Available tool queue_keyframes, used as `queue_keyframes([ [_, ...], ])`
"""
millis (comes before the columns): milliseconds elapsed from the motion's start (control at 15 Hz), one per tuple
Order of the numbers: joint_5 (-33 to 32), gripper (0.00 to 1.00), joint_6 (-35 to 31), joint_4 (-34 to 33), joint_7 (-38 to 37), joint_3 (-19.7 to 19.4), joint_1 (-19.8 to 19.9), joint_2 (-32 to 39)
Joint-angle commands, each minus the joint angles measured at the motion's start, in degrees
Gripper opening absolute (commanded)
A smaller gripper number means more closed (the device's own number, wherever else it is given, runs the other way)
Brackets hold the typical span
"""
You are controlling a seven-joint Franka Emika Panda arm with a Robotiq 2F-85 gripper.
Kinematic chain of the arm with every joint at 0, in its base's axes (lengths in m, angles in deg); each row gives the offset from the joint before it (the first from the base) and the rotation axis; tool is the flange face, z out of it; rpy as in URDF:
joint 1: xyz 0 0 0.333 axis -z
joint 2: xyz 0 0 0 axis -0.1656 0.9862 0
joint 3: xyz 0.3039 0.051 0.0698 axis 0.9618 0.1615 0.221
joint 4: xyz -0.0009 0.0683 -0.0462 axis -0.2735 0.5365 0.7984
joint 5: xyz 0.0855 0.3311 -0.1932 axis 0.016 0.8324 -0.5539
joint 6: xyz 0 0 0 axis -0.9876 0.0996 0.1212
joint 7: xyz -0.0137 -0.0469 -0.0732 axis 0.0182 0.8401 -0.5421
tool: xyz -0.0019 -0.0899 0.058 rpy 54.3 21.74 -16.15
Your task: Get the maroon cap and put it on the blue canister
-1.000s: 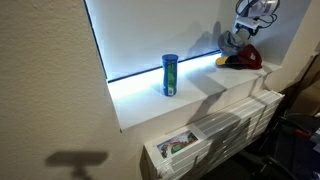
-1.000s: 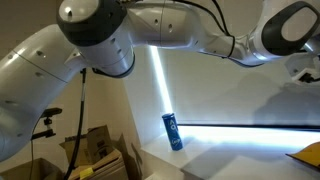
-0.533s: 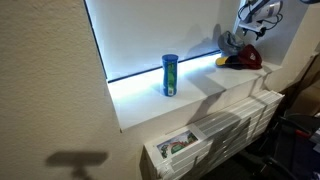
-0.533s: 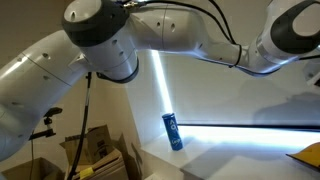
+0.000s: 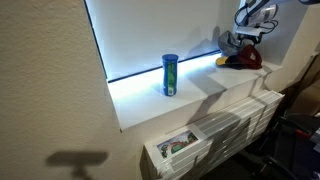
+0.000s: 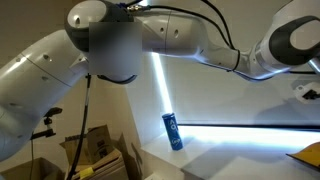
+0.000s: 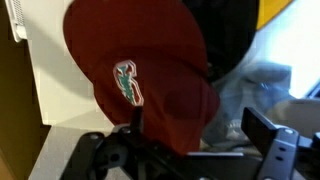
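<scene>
Hand: the hand (image 7: 185, 150) is spread wide with nothing clamped. One finger (image 7: 105, 155) and its opposite show far apart at the bottom of the wrist view. In an exterior view the hand (image 5: 249, 36) hangs just above a pile of caps at the far end of the counter (image 5: 190, 100).

Maroon cap: the maroon cap (image 7: 135, 70) lies directly below the hand, its rounded crown facing the wrist camera. Its near edge sits between the two fingers; whether they touch the fabric cannot be told. In an exterior view it shows red (image 5: 251, 57) under the hand.

Emblem: a small stitched patch (image 7: 126, 82) sits on the crown, just ahead of the hand.

Dark cap: a dark cap with a yellow brim (image 7: 235, 40) lies beyond the maroon one, off to the hand's side.

Blue canister: the blue canister (image 5: 170, 75) (image 6: 172, 131) stands upright on the counter, well apart from the hand, its top bare.
</scene>
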Motion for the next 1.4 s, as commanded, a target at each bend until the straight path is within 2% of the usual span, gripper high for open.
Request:
queue_keyframes([
  [0,-0.02,1.0,0.36,-0.06,0.03,0.12,0.0,0.46],
  [267,-0.02,1.0,0.09,-0.11,-0.03,-0.03,-0.04,0.26],
  [333,-2.71,1.0,-2.73,0.12,-3.89,-3.83,-2.04,1.3],
  [533,-6.44,1.0,-7.03,0.27,-12.06,-10.11,-4.65,2.97],
  [600,-4.6,1.0,-4.43,-0.01,-8.13,-6.81,-2.98,1.69],
  [867,-4.81,1.0,-4.73,-0.01,-8.91,-7.38,-3.34,1.93],
  [1133,-5.09,1.0,-3.23,-3.69,-10.32,-3.88,-1.35,6.92],
  [1200,-4.57,1.0,-4.41,-0.27,-9.09,-5.5,-2.88,3.34],
  [1333,-4.58,1.0,-4.41,-0.94,-9.82,-4.95,-2.81,5.71],
])
